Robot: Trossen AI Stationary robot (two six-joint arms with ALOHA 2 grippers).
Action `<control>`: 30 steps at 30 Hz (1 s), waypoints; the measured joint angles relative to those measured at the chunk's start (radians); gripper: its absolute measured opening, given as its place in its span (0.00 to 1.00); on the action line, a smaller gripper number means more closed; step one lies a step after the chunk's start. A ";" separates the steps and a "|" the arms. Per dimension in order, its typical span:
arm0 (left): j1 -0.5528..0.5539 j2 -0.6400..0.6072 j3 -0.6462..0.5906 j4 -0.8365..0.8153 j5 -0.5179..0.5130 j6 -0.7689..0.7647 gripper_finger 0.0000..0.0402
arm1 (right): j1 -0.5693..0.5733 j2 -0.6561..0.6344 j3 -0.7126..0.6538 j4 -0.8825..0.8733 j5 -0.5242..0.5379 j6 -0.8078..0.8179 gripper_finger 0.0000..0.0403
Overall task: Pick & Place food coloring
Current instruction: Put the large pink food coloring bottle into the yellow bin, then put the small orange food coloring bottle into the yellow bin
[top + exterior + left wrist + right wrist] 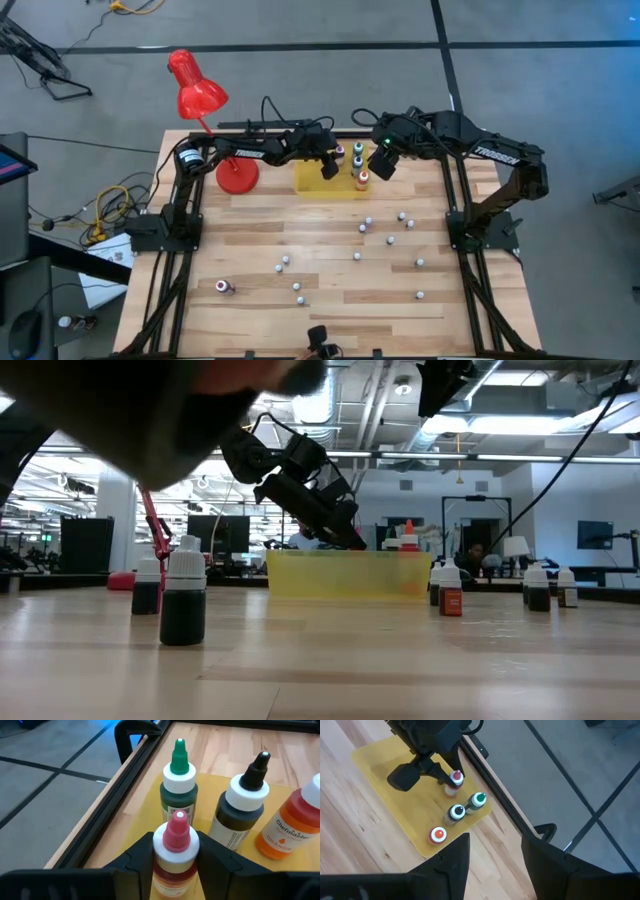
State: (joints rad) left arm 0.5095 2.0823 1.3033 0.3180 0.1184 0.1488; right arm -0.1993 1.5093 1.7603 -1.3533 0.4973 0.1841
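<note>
A yellow bin (318,182) lies at the table's far edge. At its right end stand a green-capped bottle (178,785), a black-capped one (244,807) and an orange one (290,827). My left gripper (335,160) is shut on a pink-capped food coloring bottle (176,847) beside them. My right gripper (495,855) hovers open, high over the bin's right end, holding nothing. Several more small bottles (390,240) stand scattered across the wood, and a red one (224,287) lies near the left. My left gripper pinches the pink-capped bottle between its two fingers (140,857), at the white collar and shoulder (175,845) just under the cap. The fingers reach in from the table's left, slanting down. The bottle is upright, its base (451,793) in the bin; whether it rests there I cannot tell.
A red desk lamp (198,95) stands on its round base (237,175) left of the bin, close to my left arm. The black frame rail (137,755) runs along the far edge. In the low view, dark bottles (183,595) stand close to the near edge.
</note>
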 joint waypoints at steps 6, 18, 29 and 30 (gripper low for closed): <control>0.000 0.000 0.000 0.001 -0.028 -0.022 0.35 | 0.000 0.000 0.000 0.000 0.000 0.000 0.42; 0.000 -0.010 0.010 0.041 -0.019 -0.065 0.48 | 0.000 0.000 0.000 -0.001 0.000 0.000 0.42; -0.005 -0.099 0.189 -0.318 0.155 -0.042 0.51 | 0.000 0.000 0.000 0.004 0.000 -0.009 0.41; -0.008 -0.110 0.200 -0.364 0.199 -0.029 0.51 | 0.000 0.000 0.000 0.008 -0.001 -0.010 0.41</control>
State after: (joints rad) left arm 0.5018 1.9728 1.5037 -0.0458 0.3179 0.1196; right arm -0.1992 1.5097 1.7603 -1.3448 0.4962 0.1745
